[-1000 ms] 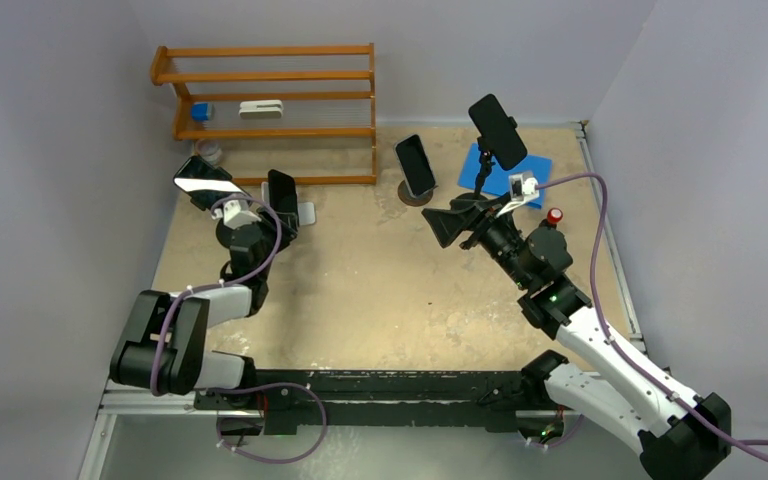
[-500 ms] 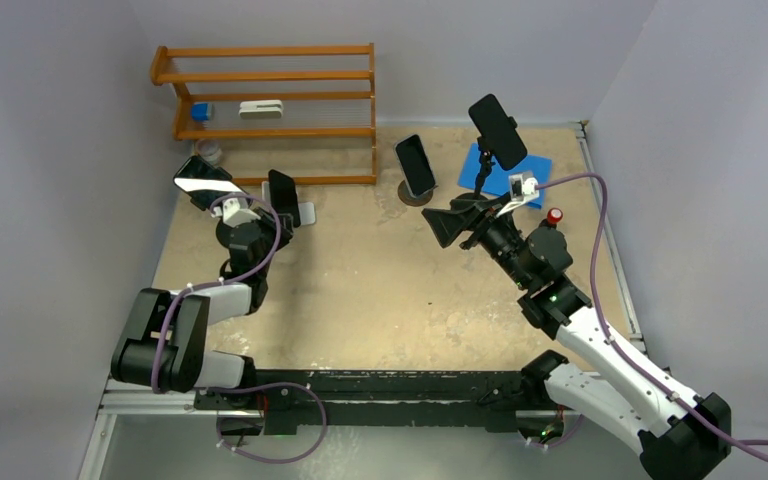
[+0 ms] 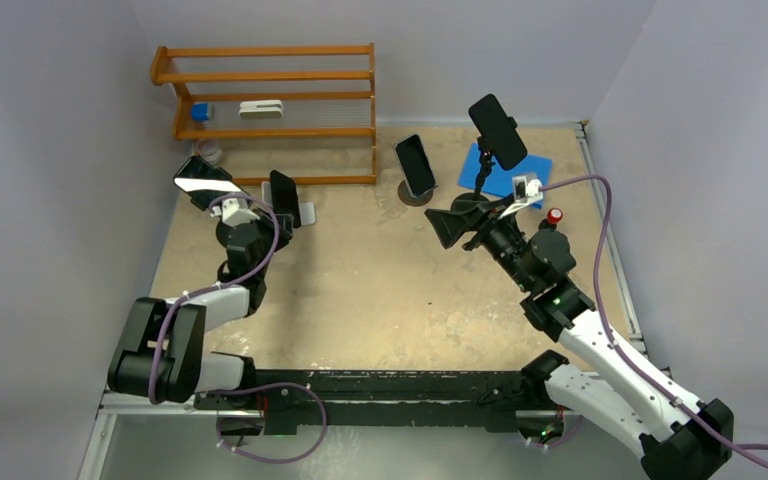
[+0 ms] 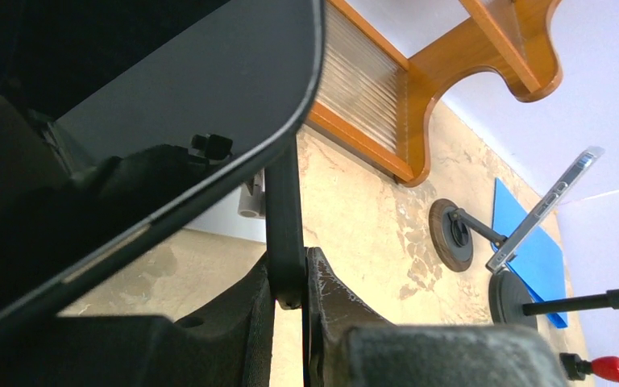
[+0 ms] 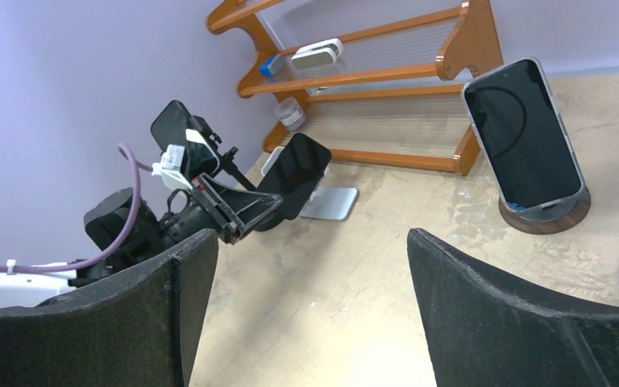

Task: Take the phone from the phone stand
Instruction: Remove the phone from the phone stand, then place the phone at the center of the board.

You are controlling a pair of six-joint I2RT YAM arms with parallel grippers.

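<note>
1. L hand (image 4: 292,278): jaws pinched right down on a thin dark edge, fingers (image 4: 242,318) either side w/ no gap showing. The right wrist view shows that edge is the lower side of the black phone (image 5: 294,171), so the grip is on.
2. Phone leans upright on the silver phone stand (image 5: 332,203), on the left side of the counter (image 3: 380,290), just in front of the wooden rack (image 3: 265,100). Can't tell if its bottom edge sits in the stand's lip; the hand hides it.
3. Close by the L wrist is a 2nd phone (image 3: 200,180) on its own mount. It fills the top-left of the left wrist view. The hand isn't on it.
4. R hand (image 5: 306,322): jaws wide apart, holding nothing. It hovers over the mid-right counter, well apart from the gripped phone.
5. Near the R hand: a 3rd phone (image 3: 416,165) on a round base and a 4th phone (image 3: 497,130) on a stalk mount, by a blue pad (image 3: 532,165).
6. Step, as I read it: grasp made, lift-out not yet done.
7. Next move calls for:
   - Lift up & away along the phone's lean so the bottom edge clears any lip.
   - Firm pinch, since it's a narrow edge grip & the phone could pivot.
   - Mind the 2nd phone by the wrist.
   - The stand looks light & may drag along w/ the phone.
</note>
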